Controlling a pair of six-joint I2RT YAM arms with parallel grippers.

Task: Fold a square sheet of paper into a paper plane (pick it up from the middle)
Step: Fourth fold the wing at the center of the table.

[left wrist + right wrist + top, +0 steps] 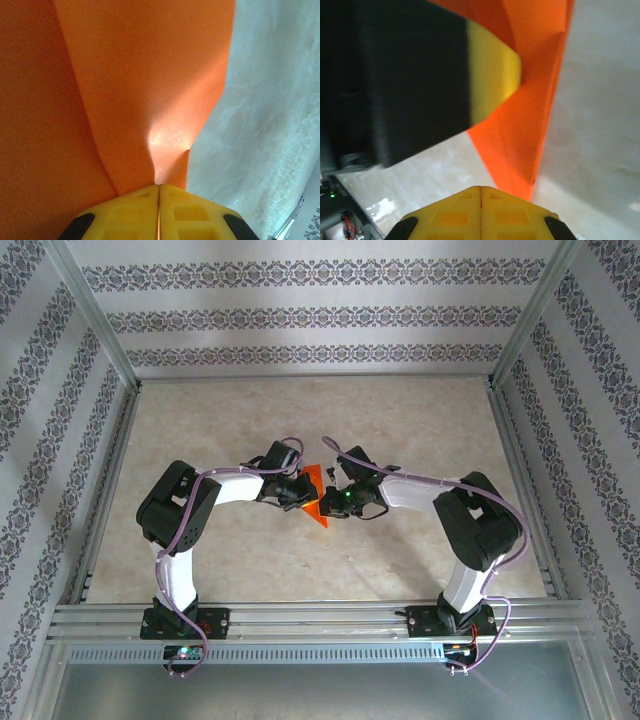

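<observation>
Closest to the lens, the left pincer (159,192) is clamped tight on a fold of the orange paper (150,75), which is on the table (250,420) between the two arms. From that grip the sheet is spread outward, and its long axis is tapered toward the right pincer (480,192). That pincer is closed too. The paper's point lies just right of its tips, and whether it is pinched cannot be told.
</observation>
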